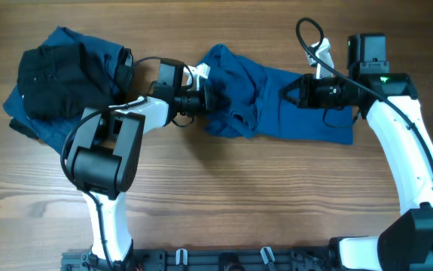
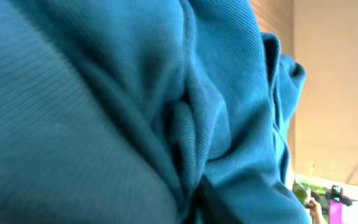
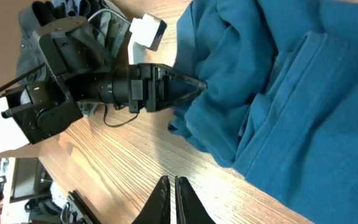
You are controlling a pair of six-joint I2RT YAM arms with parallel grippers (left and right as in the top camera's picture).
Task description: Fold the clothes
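Note:
The medium-blue polo shirt point(image 1: 299, 105) lies crumpled across the middle and right of the table, bunched at its left end. My left gripper point(image 1: 214, 99) is closing on that bunched left edge. Blue fabric point(image 2: 135, 106) fills the left wrist view. In the right wrist view the left gripper's tips point(image 3: 194, 84) pinch into the shirt point(image 3: 291, 93). My right gripper point(image 1: 285, 94) hovers over the middle of the shirt, and its fingers point(image 3: 171, 190) are shut and empty. A black garment point(image 1: 58, 75) lies on darker blue garments point(image 1: 32, 120) at the far left.
The pile of garments at the far left sits close behind the left arm point(image 1: 111, 143). Bare wooden table point(image 1: 239, 196) stretches in front of the shirt. The right arm's base and cables point(image 1: 367, 53) stand at the front right.

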